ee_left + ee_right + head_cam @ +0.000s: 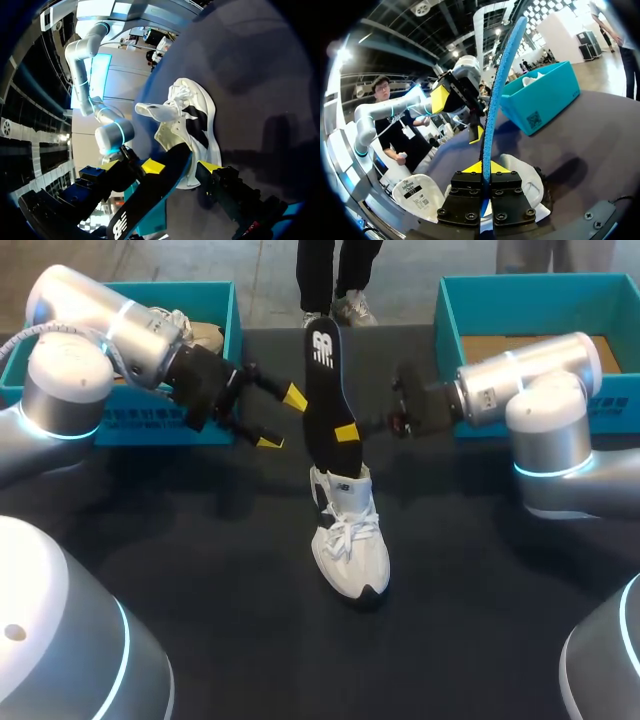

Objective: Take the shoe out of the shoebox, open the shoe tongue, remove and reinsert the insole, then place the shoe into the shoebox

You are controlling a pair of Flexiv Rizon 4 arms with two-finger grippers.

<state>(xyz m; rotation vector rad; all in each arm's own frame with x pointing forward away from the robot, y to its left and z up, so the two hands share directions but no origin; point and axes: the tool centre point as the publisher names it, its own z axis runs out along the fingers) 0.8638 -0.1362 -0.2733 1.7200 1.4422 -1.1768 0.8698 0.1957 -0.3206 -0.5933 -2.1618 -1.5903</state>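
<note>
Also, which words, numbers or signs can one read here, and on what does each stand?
Insole: white logo, no readable words.
Left box, front wall: print too small to read.
Right box, front wall: print too small to read.
Left box, right wrist view: square code label, unreadable.

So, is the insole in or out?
Mostly out: the insole stands on end over the shoe, pinched in the right jaws; lower tip hidden.

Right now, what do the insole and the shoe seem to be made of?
The insole is probably foam. Its top face looks matte black and fabric-like, and the right wrist view shows its thin edge in blue. The shoe has a matte white upper, seemingly textile or synthetic, with woven-looking white laces. The black patch at its sole looks like rubber, though that is uncertain.
</note>
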